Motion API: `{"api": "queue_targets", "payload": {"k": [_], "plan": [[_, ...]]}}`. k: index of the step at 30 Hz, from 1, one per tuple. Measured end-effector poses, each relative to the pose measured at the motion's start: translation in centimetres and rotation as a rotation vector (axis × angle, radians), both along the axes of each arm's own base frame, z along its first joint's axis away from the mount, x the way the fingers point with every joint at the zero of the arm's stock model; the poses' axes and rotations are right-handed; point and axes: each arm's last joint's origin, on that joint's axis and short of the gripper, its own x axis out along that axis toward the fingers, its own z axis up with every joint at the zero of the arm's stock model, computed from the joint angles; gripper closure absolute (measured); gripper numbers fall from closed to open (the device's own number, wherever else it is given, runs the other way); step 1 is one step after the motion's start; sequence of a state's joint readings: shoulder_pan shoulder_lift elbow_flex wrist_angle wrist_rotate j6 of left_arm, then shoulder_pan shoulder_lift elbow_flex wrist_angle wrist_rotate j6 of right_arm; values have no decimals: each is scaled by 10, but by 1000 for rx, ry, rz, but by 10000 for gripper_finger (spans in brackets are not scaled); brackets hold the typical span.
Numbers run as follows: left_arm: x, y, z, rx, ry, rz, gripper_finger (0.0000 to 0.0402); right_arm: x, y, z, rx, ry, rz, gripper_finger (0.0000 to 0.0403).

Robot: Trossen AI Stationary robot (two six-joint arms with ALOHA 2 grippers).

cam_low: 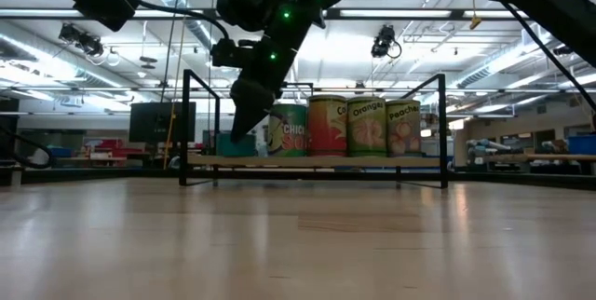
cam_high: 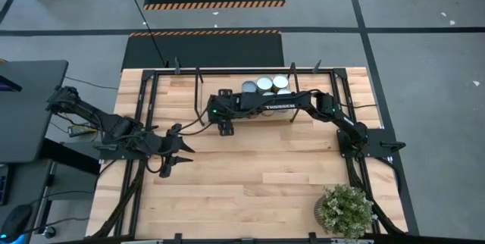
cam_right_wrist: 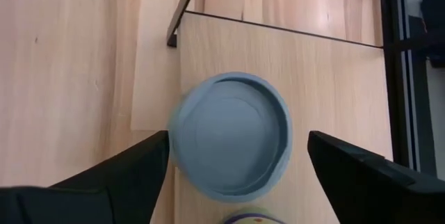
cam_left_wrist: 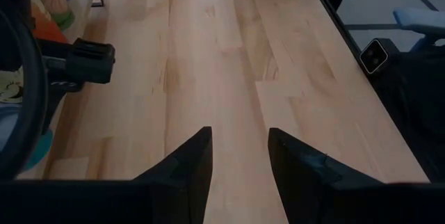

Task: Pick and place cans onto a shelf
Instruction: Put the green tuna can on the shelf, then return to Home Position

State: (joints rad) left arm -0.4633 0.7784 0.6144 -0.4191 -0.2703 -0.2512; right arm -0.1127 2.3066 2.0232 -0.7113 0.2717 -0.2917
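Note:
A low can with a bluish-grey round top (cam_right_wrist: 233,135) stands on the light-wood shelf (cam_right_wrist: 334,78) near its corner post. My right gripper (cam_right_wrist: 236,175) hangs above it, open wide, one finger on each side of the can and apart from it. In the low view the right gripper (cam_low: 250,114) points down at the shelf's (cam_low: 317,161) left end, half hiding a teal can (cam_low: 228,143). Several labelled cans (cam_low: 365,125) stand upright in a row on the shelf, and their tops show in the high view (cam_high: 267,85). My left gripper (cam_left_wrist: 238,137) is open and empty over the bare tabletop at the left (cam_high: 173,153).
A potted plant (cam_high: 345,210) stands at the table's near right corner. Black frame rods (cam_high: 144,100) run along the table's left and right sides. My right arm (cam_high: 280,106) stretches across the far half of the table. There is free wood in the middle and near side.

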Motion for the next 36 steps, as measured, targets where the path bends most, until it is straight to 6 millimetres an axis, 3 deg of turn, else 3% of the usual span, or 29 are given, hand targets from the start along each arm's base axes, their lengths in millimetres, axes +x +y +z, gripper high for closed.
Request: {"api": "queue_targets", "payload": {"k": [13,17,20,28,31,36], "plan": [[0,0,0,0,0,0,255,1,3,1,-83,4,-17,50],[0,0,0,-1,1,0,255,1,17,5,-80,19,11,50],[0,0,0,16,-1,-15,255,0,33,24,-139,30,1,50],[-23,8,17,63,-143,52,259,-37,76,87,-59,-54,-27,54],[-28,9,16,60,-199,71,260,-53,91,87,-28,-71,-38,54],[-28,10,-6,49,-260,98,260,-85,115,73,21,-119,-32,54]]}}
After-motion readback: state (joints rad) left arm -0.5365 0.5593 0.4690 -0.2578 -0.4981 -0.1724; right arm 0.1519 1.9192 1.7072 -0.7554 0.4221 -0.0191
